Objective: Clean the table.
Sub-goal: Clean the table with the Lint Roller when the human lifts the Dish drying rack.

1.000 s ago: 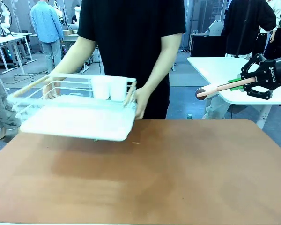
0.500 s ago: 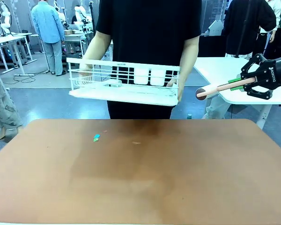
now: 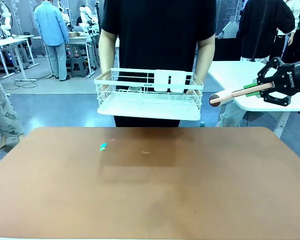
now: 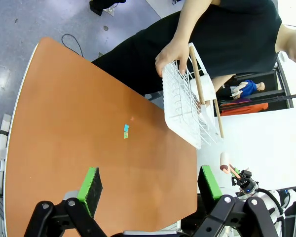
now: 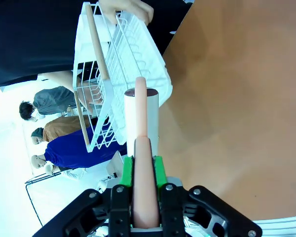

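White wire rack (image 3: 149, 97) held clear above tabletop (image 3: 190, 190).
Handle of lint roller (image 5: 141, 123) pinched in right fingers (image 5: 159, 171); left fingers (image 4: 91, 183) spread, empty; best rolled flat and firm across teal scrap (image 3: 103, 146).

Across the table (image 3: 150, 190) from the robot, the person wears a plain black T-shirt (image 3: 157, 30) with short sleeves. The right gripper (image 3: 260, 89), off the table's right edge, is matt black with white ROBOTIQ lettering on its body and a blue patch on the wrist behind it. The left gripper (image 4: 149, 183), above the table, has 2 black linked fingers, each with 1 bright green pad (image 4: 90, 183), jointed by round silver pivot pins.
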You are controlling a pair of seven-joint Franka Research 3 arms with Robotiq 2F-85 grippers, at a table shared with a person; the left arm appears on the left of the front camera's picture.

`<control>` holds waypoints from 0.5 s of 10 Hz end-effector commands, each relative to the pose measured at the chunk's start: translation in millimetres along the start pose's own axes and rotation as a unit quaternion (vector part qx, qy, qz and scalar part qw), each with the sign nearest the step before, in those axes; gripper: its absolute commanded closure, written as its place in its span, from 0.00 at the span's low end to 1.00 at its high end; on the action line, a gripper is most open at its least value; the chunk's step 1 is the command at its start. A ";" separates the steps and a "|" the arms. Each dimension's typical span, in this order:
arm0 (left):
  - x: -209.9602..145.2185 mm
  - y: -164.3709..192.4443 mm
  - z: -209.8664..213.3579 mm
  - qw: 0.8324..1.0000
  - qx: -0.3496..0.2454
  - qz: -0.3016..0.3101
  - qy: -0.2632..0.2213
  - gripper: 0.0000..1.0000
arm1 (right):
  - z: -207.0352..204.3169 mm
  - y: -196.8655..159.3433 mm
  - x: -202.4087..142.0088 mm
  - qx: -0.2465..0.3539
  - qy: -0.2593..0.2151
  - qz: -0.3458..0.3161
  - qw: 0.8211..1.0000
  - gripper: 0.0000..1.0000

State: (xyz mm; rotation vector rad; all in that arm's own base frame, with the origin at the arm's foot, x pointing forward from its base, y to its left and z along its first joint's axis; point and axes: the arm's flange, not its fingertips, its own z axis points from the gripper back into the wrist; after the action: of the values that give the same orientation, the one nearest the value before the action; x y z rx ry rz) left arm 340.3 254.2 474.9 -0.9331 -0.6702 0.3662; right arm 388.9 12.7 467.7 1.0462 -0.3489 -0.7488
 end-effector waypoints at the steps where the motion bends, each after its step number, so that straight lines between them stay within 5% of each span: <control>1: 1.0 -0.8 2.2 1.000 -0.015 0.000 -0.005 0.00 | 0.0 0.3 0.0 0.000 0.000 0.000 1.000 0.99; 5: 1.0 -0.8 2.2 1.000 -0.015 0.000 -0.005 0.00 | 0.0 0.3 0.0 0.000 0.000 0.000 1.000 0.99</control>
State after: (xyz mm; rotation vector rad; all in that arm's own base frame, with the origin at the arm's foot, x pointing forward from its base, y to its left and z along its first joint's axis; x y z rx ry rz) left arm 340.3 254.2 474.9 -0.9331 -0.6702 0.3662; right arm 388.9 12.7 467.7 1.0462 -0.3489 -0.7488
